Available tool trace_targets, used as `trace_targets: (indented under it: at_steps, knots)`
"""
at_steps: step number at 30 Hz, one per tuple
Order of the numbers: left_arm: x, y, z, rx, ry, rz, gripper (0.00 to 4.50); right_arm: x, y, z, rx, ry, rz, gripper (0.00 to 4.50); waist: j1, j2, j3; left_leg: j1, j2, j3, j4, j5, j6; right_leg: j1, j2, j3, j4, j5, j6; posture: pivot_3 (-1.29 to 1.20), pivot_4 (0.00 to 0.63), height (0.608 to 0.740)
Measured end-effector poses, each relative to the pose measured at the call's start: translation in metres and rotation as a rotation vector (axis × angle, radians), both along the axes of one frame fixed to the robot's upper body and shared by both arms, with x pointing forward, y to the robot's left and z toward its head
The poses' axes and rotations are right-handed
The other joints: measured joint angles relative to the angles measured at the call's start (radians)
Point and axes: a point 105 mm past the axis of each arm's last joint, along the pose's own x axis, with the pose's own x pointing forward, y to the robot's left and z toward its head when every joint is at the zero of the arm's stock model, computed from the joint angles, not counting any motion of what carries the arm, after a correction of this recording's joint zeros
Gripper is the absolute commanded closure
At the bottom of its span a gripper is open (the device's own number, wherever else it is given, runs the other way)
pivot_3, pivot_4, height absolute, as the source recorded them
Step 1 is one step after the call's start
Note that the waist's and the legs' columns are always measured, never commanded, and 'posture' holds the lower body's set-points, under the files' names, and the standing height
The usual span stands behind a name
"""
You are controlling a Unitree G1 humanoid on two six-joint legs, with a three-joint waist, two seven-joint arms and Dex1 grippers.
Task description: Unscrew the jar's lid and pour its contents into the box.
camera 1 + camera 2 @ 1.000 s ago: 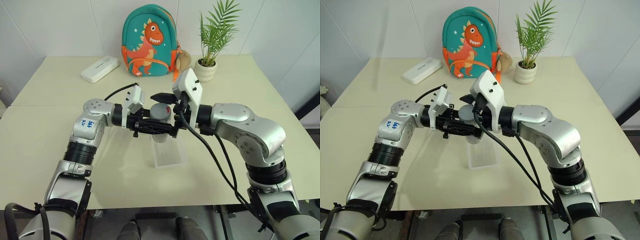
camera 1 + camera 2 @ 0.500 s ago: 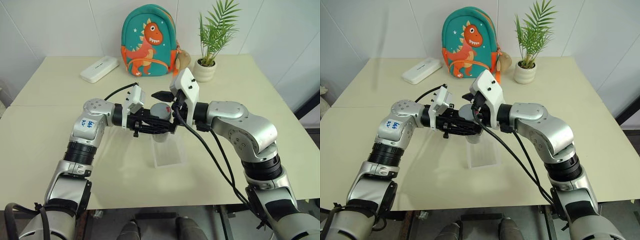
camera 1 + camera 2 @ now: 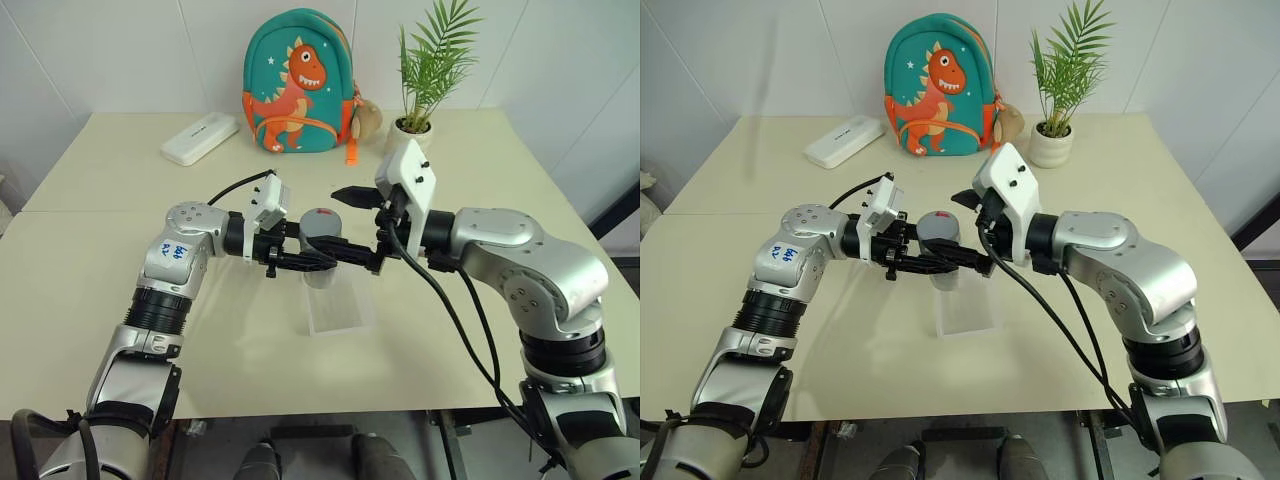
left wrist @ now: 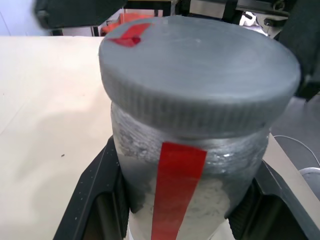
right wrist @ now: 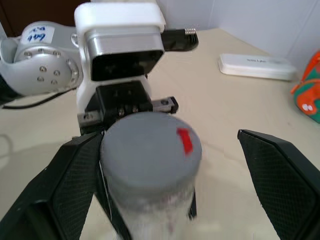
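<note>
Left wrist view looks straight along the left gripper (image 3: 300, 258), whose two black fingers (image 4: 97, 200) press on opposite sides of the jar (image 4: 192, 200); the jaws are clamped on the clear body below the cap. A red strip runs down the jar wall facing the camera, between the two fingers. The lid (image 4: 200, 82) sits on the jar, grey and ribbed round its edge, with a small red mark near its rim; it stands above the fingers and clear of them.

In the head views the jar is held upright above the table (image 3: 100, 290), directly over the box (image 3: 338, 305), which lies on the tabletop below the left jaws. The contents cannot be made out through the jar wall.

The right gripper (image 3: 352, 222) points toward the jar from the opposite side, its jaws spread wide. In the right wrist view one finger (image 5: 65, 185) lies just beside the lid, while the other finger (image 5: 280, 180) stands well apart from it, so the lid sits off-centre in the gap. Whether the near finger touches the lid cannot be told. The right jaws hold nothing.
</note>
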Motion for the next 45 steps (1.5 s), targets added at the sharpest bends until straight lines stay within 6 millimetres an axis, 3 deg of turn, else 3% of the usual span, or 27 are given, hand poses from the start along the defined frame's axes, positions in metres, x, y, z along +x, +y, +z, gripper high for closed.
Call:
trace_targets:
  at_steps: [13,21,25,38,45]
  knots:
    - [0.002,0.005,-0.001,-0.003,0.008,0.008,2.41,0.000,-0.029,-0.001,-0.009,0.029,-0.095,0.02,0.002,0.000,0.000,0.000,0.000,0.000,0.000,0.000,0.000,0.000,0.000,0.000,0.000,0.000,0.000,0.00,0.150,0.740]
    - [0.002,0.006,-0.004,0.000,0.023,0.000,2.41,-0.010,-0.032,0.011,0.035,0.017,-0.082,0.02,0.001,0.000,0.000,0.000,0.000,0.000,0.000,0.000,0.000,0.000,0.000,0.000,0.000,0.000,0.000,0.00,0.150,0.740]
    - [0.000,0.006,-0.004,0.003,0.028,-0.018,2.41,-0.010,-0.022,0.021,0.085,-0.007,-0.076,0.02,0.000,0.000,0.000,0.000,0.000,0.000,0.000,0.000,0.000,0.000,0.000,0.000,0.000,0.000,0.000,0.00,0.150,0.740]
    - [-0.003,0.000,-0.001,0.002,0.017,-0.076,2.41,-0.013,0.033,0.014,0.115,0.062,0.078,0.02,-0.001,0.000,0.000,0.000,0.000,0.000,0.000,0.000,0.000,0.000,0.000,0.000,0.000,0.000,0.000,0.00,0.150,0.740]
    - [-0.003,-0.001,-0.001,0.001,0.013,-0.079,2.41,-0.005,0.039,0.005,0.086,0.062,0.054,0.02,-0.001,0.000,0.000,0.000,0.000,0.000,0.000,0.000,0.000,0.000,0.000,0.000,0.000,0.000,0.000,0.00,0.150,0.740]
